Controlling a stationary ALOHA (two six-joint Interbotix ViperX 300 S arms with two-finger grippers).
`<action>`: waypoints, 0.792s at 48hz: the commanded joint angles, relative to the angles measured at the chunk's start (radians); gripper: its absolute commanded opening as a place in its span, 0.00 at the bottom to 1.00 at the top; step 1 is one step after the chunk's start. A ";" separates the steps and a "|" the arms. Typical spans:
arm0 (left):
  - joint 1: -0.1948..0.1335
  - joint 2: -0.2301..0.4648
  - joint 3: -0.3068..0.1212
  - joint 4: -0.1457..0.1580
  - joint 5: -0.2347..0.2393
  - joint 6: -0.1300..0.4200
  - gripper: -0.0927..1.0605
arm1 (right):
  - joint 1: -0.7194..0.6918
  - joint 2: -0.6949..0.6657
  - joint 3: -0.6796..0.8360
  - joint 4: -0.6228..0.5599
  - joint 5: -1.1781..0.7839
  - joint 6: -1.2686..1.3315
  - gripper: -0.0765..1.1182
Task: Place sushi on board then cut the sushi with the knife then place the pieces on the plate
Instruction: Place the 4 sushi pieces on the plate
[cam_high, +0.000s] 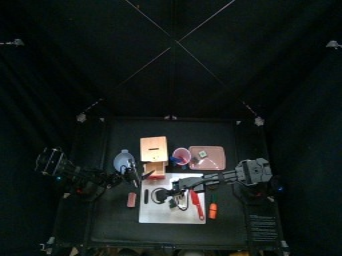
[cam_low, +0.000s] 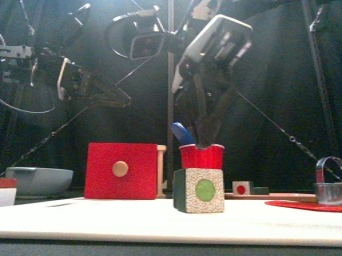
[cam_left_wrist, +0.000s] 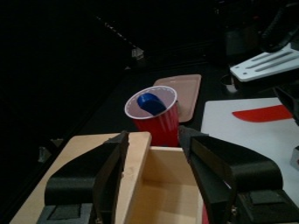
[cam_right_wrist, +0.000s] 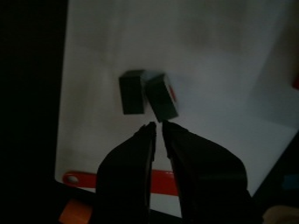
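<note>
The sushi (cam_right_wrist: 149, 93) lies mid-frame on the white board (cam_right_wrist: 222, 52), seemingly already split in two, the red knife (cam_right_wrist: 117, 179) lying nearby, so only moving pieces to the pink plate (cam_left_wrist: 181, 83) seems left; the right arm (cam_high: 221, 180) has its jaws pressed together and empty, the left arm (cam_high: 87, 178) its jaws spread.
</note>
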 joint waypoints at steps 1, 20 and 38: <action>0.005 -0.009 -0.023 0.000 -0.005 -0.002 0.82 | -0.002 -0.008 -0.028 -0.006 0.000 -0.005 0.66; 0.008 -0.012 -0.021 -0.012 -0.005 -0.002 0.82 | -0.002 0.008 0.011 -0.052 -0.055 -0.008 0.68; 0.006 -0.011 -0.018 -0.028 -0.005 -0.002 0.82 | 0.000 0.028 0.020 -0.049 -0.060 -0.011 0.68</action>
